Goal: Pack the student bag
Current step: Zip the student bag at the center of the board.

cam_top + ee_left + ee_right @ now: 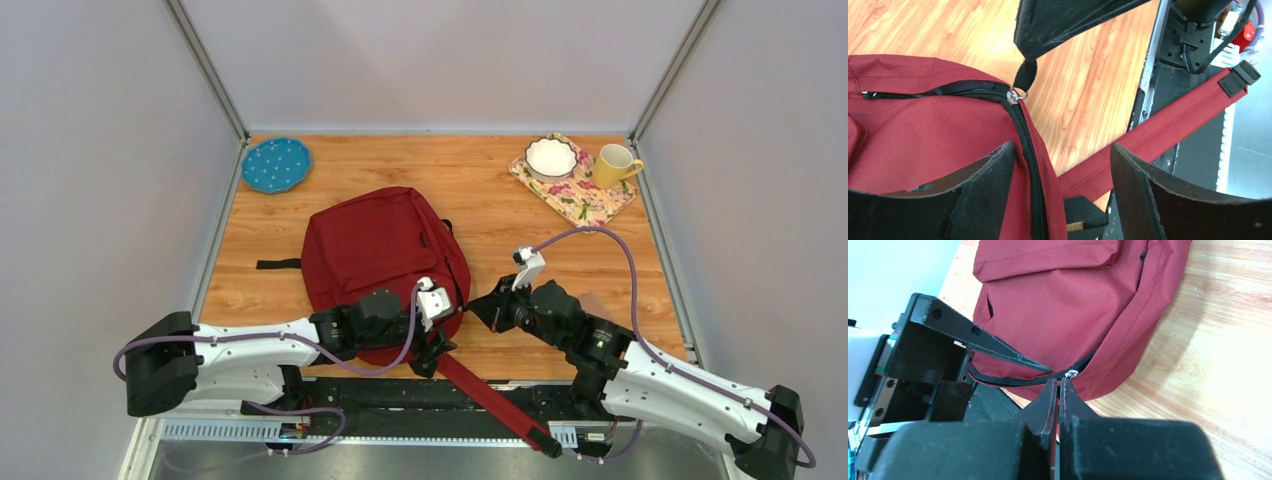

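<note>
I find the student bag (375, 250) soft, limp.
Right jaws grip its zipper pull (1025, 76); left jaws open around the zipper (1024, 132).

I can read no writing, label, brand or number in any of my three views, except a small 17 on a gripper finger. The bag (375, 250) shows only plain red fabric, and the cloth (585, 200) carries flowers, not letters.

Top view looks down from behind; both wrist views closely share the student bag (1058, 305).
</note>
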Controlling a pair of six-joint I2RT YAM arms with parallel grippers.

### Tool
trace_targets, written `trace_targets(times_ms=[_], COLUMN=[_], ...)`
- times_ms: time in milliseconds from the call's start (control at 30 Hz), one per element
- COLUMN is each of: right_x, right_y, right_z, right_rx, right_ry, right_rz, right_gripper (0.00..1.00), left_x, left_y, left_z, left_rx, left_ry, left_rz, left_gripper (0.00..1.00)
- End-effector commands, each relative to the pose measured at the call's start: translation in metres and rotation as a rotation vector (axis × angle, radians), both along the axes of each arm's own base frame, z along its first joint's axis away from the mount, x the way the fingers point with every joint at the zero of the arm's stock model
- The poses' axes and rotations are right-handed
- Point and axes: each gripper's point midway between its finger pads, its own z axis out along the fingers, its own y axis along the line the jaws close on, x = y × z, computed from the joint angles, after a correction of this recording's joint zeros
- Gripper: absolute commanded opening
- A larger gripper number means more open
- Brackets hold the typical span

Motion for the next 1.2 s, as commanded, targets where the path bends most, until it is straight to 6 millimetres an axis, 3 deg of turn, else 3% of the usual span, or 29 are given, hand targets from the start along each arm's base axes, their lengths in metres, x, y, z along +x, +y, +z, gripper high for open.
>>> trace_targets(times_ms=[0,67,200,233,267,333,367,433,467,633,1033,1167], right_x=[-0.001,-0.002,0.000,0.002,0.005,0.016,0.025,0.037,0.046,0.065,0.116,0.139], right_y=[0.000,0.002,0.002,0.000,-0.001,-0.006,-0.011,-0.014,-0.018,-0.006,0.007,0.010], right_z=[0.014,0.010,0.004,0.002,0.001,0.004,0.002,0.010,0.011,0.023,0.050,0.049], right_rx=[0.038,0.040,0.024,0.016,0.007,-0.003,-0.016,-0.011,-0.011,0.009,0.059,0.056], right_ry=[-0.022,0.000,0.012,0.011,0.006,-0.015,-0.015,-0.032,-0.035,-0.054,-0.094,-0.079], right_rz=[0.004,0.003,-0.007,-0.021,-0.035,-0.092,-0.132,-0.166,-0.192,-0.173,-0.195,-0.210], right_gripper=[0.00,0.00,0.00,0.00,0.00,0.00,0.00,0.00,0.00,0.00,0.00,0.00], left_x=[0.013,0.015,0.011,0.008,0.003,-0.006,-0.012,-0.021,-0.026,-0.039,-0.056,-0.053], left_y=[-0.019,-0.021,-0.013,-0.011,-0.004,0.000,0.010,0.017,0.025,0.041,0.048,0.050], left_z=[0.021,0.013,-0.004,-0.003,-0.013,-0.010,-0.025,-0.029,-0.041,-0.065,-0.088,-0.090], left_rx=[-0.093,-0.074,-0.035,-0.051,-0.040,-0.092,-0.072,-0.082,-0.056,0.005,0.095,0.100], left_ry=[-0.074,-0.060,-0.002,0.021,0.041,0.071,0.091,0.103,0.112,0.134,0.159,0.157], left_rz=[0.015,0.029,0.047,0.049,0.052,0.044,0.044,0.036,0.040,0.044,0.024,0.050], left_gripper=[0.76,0.67,0.13,0.05,0.00,0.00,0.00,0.00,0.00,0.00,0.00,0.00])
